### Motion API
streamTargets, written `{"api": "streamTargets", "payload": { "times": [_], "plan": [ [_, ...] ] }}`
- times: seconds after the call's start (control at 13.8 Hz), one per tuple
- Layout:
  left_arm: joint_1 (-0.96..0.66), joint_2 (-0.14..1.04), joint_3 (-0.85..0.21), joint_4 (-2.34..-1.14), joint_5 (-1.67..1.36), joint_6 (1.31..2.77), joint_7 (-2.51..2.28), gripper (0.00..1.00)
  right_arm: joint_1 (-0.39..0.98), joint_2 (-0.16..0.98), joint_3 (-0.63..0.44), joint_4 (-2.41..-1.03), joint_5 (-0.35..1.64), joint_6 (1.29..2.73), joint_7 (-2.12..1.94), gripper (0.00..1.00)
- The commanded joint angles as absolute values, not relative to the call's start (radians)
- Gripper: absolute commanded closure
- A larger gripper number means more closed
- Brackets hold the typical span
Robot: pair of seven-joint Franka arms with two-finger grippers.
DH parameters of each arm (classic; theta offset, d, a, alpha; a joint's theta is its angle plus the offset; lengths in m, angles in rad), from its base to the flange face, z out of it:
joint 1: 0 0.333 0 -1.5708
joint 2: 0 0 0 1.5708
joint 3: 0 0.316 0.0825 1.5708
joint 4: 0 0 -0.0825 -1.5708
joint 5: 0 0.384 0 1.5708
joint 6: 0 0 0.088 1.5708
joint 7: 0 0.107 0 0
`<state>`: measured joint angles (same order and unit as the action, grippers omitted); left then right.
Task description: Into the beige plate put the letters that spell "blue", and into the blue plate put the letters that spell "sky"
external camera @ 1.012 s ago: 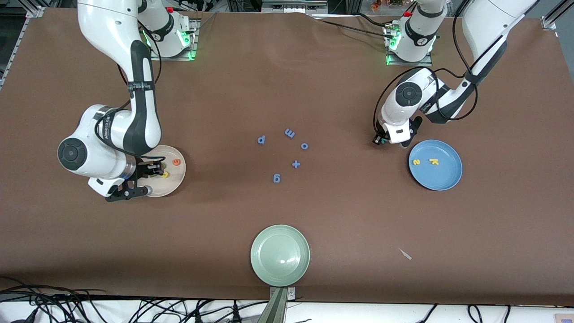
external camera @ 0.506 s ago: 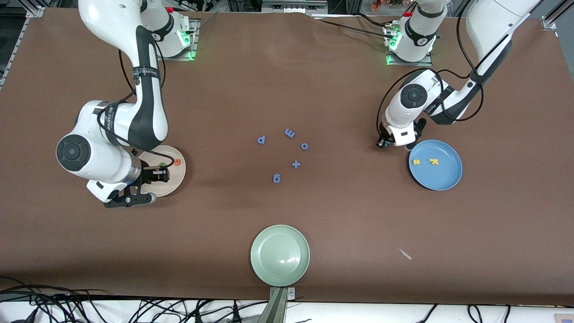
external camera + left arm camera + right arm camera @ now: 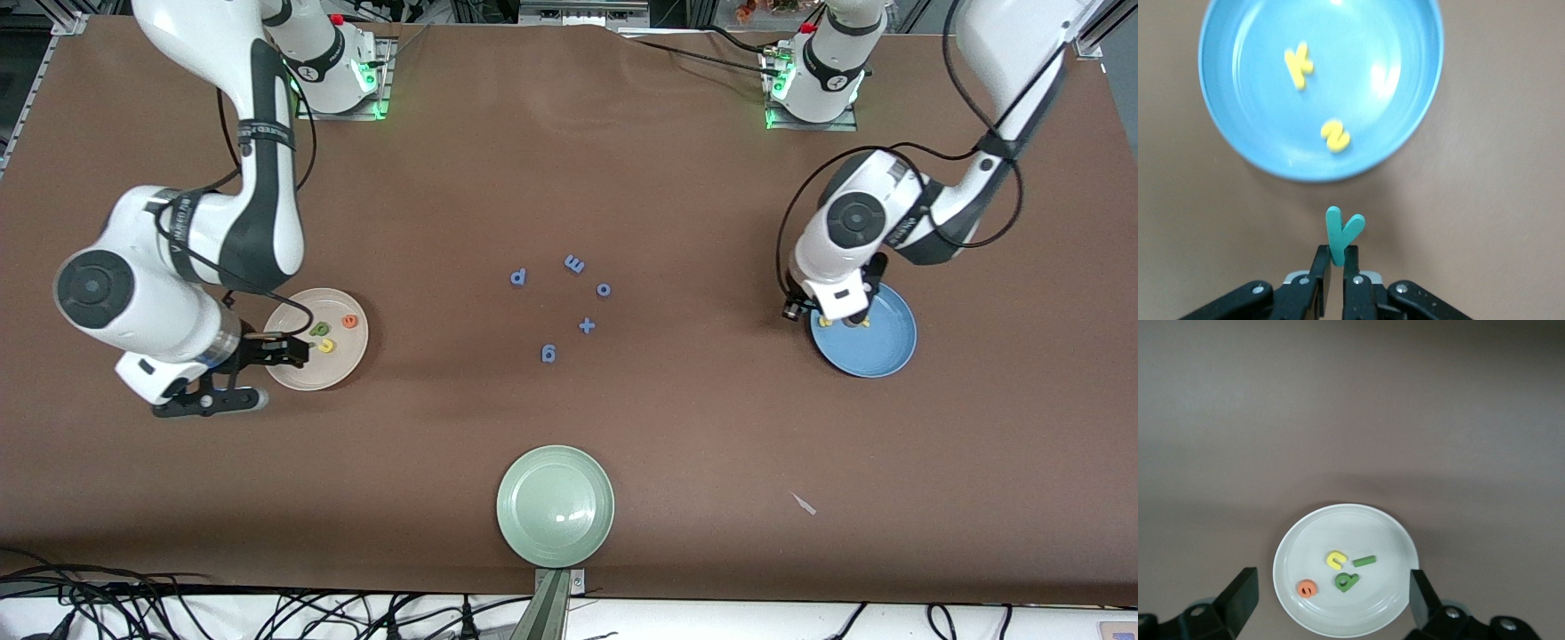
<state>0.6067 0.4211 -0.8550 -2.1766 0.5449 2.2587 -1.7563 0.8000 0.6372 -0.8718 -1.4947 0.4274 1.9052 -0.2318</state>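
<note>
The beige plate (image 3: pixel 302 375) (image 3: pixel 1391 540) lies toward the right arm's end of the table. It holds the green b (image 3: pixel 1347 582), dark-green l (image 3: pixel 1364 561), yellow u (image 3: pixel 1336 559) and orange e (image 3: pixel 1307 588). My right gripper (image 3: pixel 1333 590) (image 3: pixel 242 375) hangs open over that plate's edge with nothing between its fingers. The blue plate (image 3: pixel 885 347) (image 3: pixel 1391 40) holds the yellow k (image 3: pixel 1298 65) and yellow s (image 3: pixel 1335 136). My left gripper (image 3: pixel 1337 257) (image 3: pixel 840 316) is shut on the teal y (image 3: pixel 1341 232), which is upright in the air just outside the blue plate's rim.
A pale green plate (image 3: pixel 555 506) lies near the front camera's edge of the table. Several all-blue letters and a plus sign (image 3: pixel 586 325) lie loose mid-table. A small pale scrap (image 3: pixel 804 503) lies on the brown cloth toward the left arm's end.
My right gripper opened and drew back from the beige plate, uncovering the letters in it. My left gripper carried the teal y closer to the blue plate.
</note>
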Motion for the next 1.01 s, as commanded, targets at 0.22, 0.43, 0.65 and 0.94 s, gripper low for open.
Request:
{"api": "streamTargets", "payload": {
  "times": [0.22, 0.43, 0.65, 0.94],
  "plan": [
    [0.813, 0.42, -0.885, -2.218, 0.526, 2.272, -1.496, 0.82, 0.567, 0.398, -0.533, -1.496, 0.171, 1.853, -0.122, 0.0],
    [0.857, 0.42, -0.887, -2.227, 0.526, 2.296, -1.46, 0.67, 0.347, 0.27, -0.259, -1.494, 0.069, 1.754, -0.031, 0.0],
    [0.867, 0.419, -0.89, -2.195, 0.512, 2.295, -1.399, 0.35, 0.23, 0.155, -0.164, -1.512, 0.048, 1.648, -0.037, 0.0],
    [0.865, 0.413, -0.925, -2.052, 0.512, 2.209, -1.33, 0.0, 0.078, 0.081, -0.026, -1.514, -0.011, 1.573, -0.043, 0.0]
  ]
}}
